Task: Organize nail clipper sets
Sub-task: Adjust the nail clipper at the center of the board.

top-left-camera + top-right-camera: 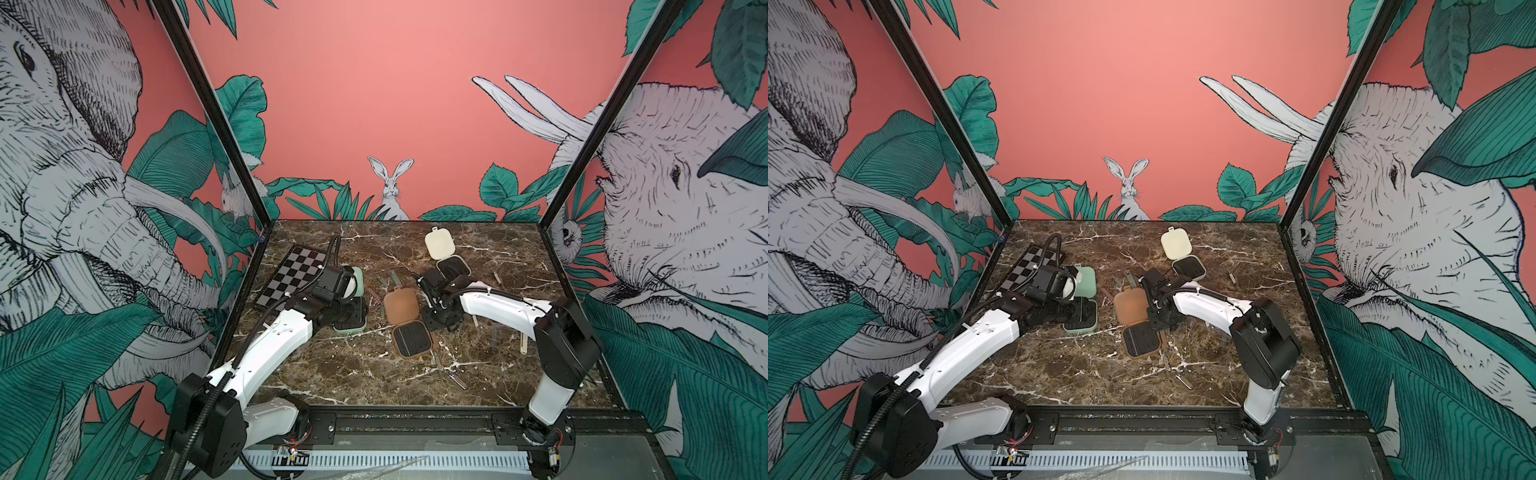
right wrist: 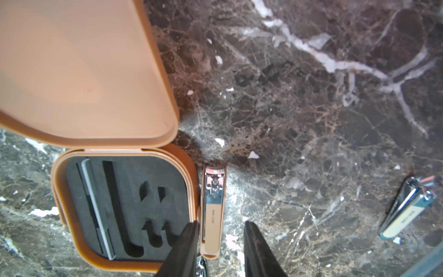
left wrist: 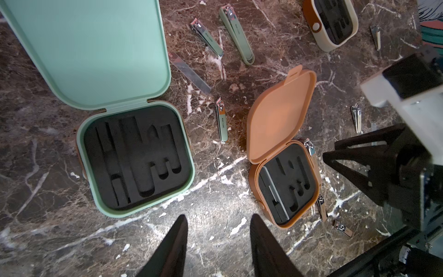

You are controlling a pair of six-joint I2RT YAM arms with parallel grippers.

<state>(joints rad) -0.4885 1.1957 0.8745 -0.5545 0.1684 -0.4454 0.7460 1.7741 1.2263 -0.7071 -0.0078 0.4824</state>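
Observation:
Three open cases lie on the marble: mint green [image 1: 351, 330], brown [image 1: 400, 307] and cream [image 1: 439, 245]. In the left wrist view, the mint case [image 3: 136, 158] has an empty black insert. Mint clippers [image 3: 207, 37] and a file [image 3: 190, 72] lie beyond it. My left gripper [image 3: 218, 223] is open over bare marble between the mint and brown cases. A file [image 2: 98, 208] sits in the brown case [image 2: 124, 206]. My right gripper [image 2: 220, 225] is open, straddling a brown clipper [image 2: 213, 215] that lies flat against that case's side.
A black-and-grey checkerboard [image 1: 291, 274] lies at the back left behind my left arm. A cream-and-chrome clipper [image 2: 407, 208] and other small clippers [image 3: 356, 117] are scattered on the right. A cream stick [image 1: 524, 343] lies by my right arm. Printed walls enclose three sides.

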